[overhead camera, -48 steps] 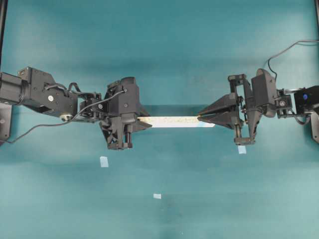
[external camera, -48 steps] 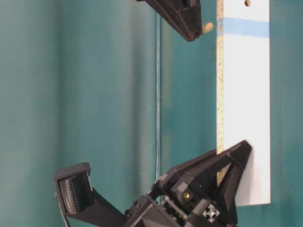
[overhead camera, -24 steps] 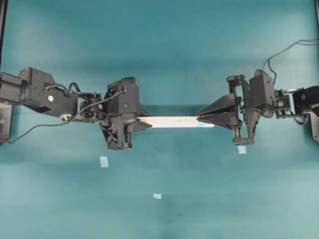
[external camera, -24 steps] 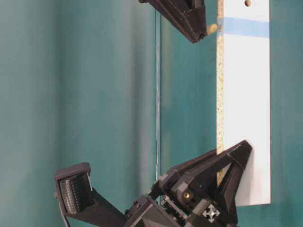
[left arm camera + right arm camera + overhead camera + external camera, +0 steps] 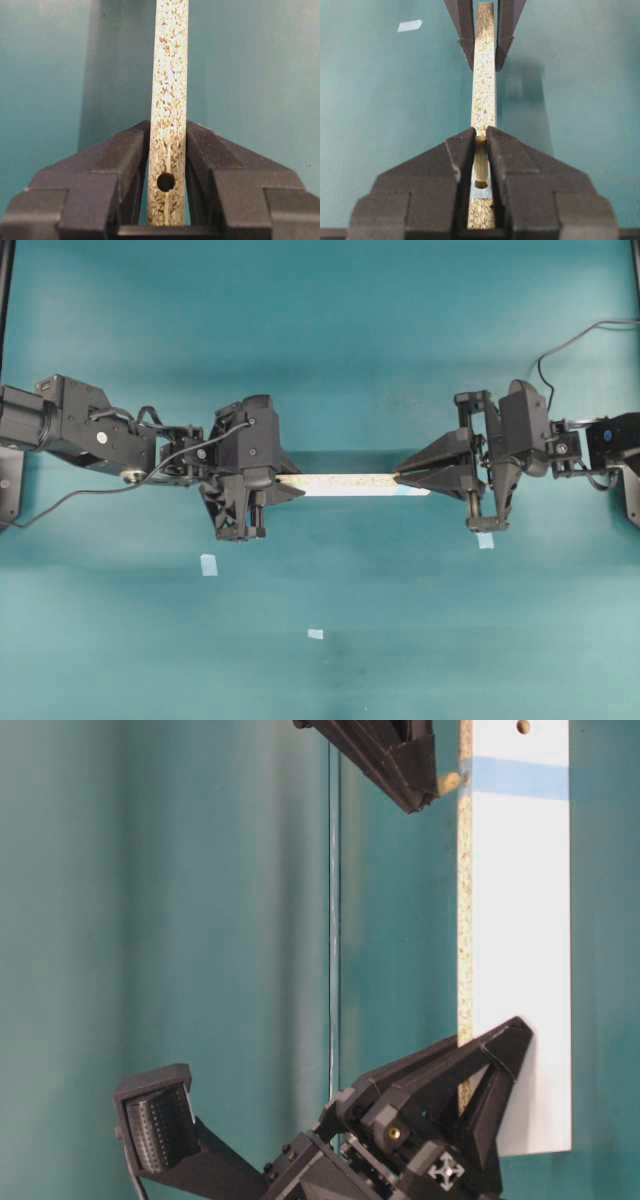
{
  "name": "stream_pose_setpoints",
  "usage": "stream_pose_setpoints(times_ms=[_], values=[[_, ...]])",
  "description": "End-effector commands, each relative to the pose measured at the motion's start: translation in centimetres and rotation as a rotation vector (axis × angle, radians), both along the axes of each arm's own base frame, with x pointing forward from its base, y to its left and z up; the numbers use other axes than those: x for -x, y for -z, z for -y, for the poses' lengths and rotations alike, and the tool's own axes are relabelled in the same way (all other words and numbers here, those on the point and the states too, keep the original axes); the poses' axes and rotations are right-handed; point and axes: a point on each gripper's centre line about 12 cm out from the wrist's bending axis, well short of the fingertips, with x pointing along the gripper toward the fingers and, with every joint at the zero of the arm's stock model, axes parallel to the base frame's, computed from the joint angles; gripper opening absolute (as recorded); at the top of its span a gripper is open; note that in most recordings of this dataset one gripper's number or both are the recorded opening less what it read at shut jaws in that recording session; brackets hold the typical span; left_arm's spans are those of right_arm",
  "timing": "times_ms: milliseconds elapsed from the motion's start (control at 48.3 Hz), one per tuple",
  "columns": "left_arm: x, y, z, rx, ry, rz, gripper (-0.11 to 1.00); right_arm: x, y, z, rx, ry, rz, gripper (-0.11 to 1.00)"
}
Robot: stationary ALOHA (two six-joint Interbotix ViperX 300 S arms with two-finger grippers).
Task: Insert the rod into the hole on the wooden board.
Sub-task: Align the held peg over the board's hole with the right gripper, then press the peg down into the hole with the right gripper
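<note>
The wooden board (image 5: 350, 484) is held level on the teal table, speckled narrow edge up. My left gripper (image 5: 285, 484) is shut on its plain end, the fingers (image 5: 125, 155) pressing both faces beside a dark hole (image 5: 166, 181). My right gripper (image 5: 481, 131) is shut on the rod (image 5: 481, 162), a short beige peg. It stands over the board's other end, where the light-blue smudge is. The rod's lower tip meets the hole (image 5: 481, 184) in that smudge. From table level the rod (image 5: 450, 782) touches the board's edge at the blue band (image 5: 520, 778).
Three pale-blue tape squares lie on the table (image 5: 208, 564) (image 5: 315, 634) (image 5: 485, 540). Both arm bases sit at the left and right edges. A black cable (image 5: 580, 340) loops at the back right.
My right gripper has carried the rod a little closer to the board, and the rod's tip now touches the edge at the blue band. The left gripper and the board have stayed still.
</note>
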Motion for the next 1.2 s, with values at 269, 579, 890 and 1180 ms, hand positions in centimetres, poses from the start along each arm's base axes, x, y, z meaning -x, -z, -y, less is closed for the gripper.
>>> stream_pose_setpoints(times_ms=[269,579,890,1180], values=[[-0.2,-0.7,0.1,-0.004,0.007,0.018,0.32,-0.1,0.2,0.1,0.002,0.000,-0.003,0.12],[-0.2,-0.7,0.1,-0.003,0.006,0.018,0.32,-0.1,0.4,0.1,0.002,-0.001,-0.014,0.12],[-0.2,-0.7,0.1,-0.002,0.005,0.018,0.32,0.2,0.6,0.1,0.001,0.000,-0.028,0.11],[-0.2,-0.7,0.1,0.002,0.002,0.018,0.32,0.7,1.0,0.0,0.001,-0.002,-0.044,0.12]])
